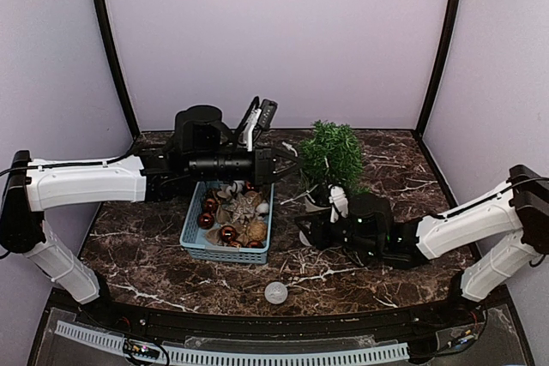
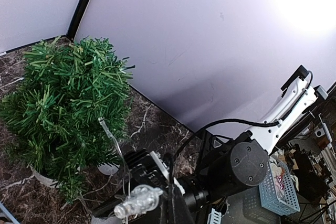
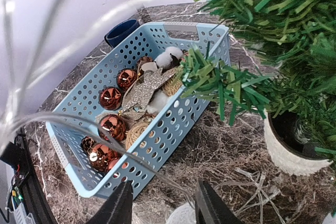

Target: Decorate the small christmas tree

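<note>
The small christmas tree [image 1: 333, 153], bushy and dark green, stands in a round white pot [image 3: 286, 153] at the table's middle back. A string of clear lights [image 2: 137, 201] hangs from my left gripper in front of it. My left gripper [image 1: 290, 160] reaches over the blue basket [image 1: 193, 233] to the tree's left side and is shut on the string's wire; in the left wrist view a clear bulb sits right beside the left gripper [image 2: 170, 205]. My right gripper [image 3: 163, 195] is low in front of the tree, jaws apart, with a thin wire [image 3: 105, 129] running between the fingers [image 3: 116, 208].
The blue basket [image 3: 173, 121] holds copper baubles [image 3: 111, 98], twine balls, pine cones and a glittery star. A dark blue cup [image 3: 119, 31] stands behind it. A white ball [image 1: 275, 292] lies near the table's front edge. Loose wire [image 3: 252, 182] is strewn by the pot.
</note>
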`<state>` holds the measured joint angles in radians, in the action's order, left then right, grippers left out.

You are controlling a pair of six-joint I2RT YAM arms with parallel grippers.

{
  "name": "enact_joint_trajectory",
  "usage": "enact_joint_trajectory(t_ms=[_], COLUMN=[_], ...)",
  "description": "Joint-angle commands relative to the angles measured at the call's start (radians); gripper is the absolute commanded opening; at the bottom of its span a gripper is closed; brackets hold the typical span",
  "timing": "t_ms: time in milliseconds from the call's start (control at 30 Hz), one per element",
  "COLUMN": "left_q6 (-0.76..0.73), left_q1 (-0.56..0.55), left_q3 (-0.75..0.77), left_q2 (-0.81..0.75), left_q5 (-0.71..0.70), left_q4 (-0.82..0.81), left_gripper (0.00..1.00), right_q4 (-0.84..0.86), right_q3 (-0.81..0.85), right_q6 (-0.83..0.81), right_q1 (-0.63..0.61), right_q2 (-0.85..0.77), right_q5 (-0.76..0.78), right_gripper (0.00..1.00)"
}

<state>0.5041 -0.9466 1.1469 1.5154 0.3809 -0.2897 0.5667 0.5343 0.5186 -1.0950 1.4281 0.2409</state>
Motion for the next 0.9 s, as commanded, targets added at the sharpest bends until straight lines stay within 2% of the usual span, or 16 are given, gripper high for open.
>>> enact_joint_trajectory(t_ms=[0,167,367,533,667,767,867], left_q6=[-0.010,-0.016,-0.036,-0.067,-0.089,-0.096,-0.100], left_q1=[-0.003,-0.003,-0.002,0.002,0.009,0.018,0.027], left_q3=[0.030,0.018,-0.020,-0.029,-0.023,-0.011,0.023], left_q2=[-0.045,-0.063,-0.099,-0.103,-0.092,-0.080,-0.046], left_q5=[0.014,0.001,-0.055,-0.098,-0.137,-0.138,-0.108], left_q4=[0.000,0.014,0.050,0.111,0.171,0.174,0.176], left_gripper=[0.00,0.00,0.00,0.00,0.00,0.00,0.00], right_q4=[0.081,0.076,-0.011,-0.299,-0.606,-0.819,-0.979], right_q3=[0.061,0.081,0.033,0.005,0.038,0.113,0.230], right_q6=[-0.008,0.007,0.042,0.082,0.160,0.174,0.151], right_q1=[-0.008,-0.004,-0.004,-0.006,-0.006,-0.005,-0.001], right_q2=[0.058,0.081,-0.060,-0.301,-0.513,-0.608,-0.623], right_q5=[0.035,0.087,0.130,0.193,0.284,0.361,0.414], right_gripper=[0.31,0.01,0.00,0.00,0.00,0.00,0.00])
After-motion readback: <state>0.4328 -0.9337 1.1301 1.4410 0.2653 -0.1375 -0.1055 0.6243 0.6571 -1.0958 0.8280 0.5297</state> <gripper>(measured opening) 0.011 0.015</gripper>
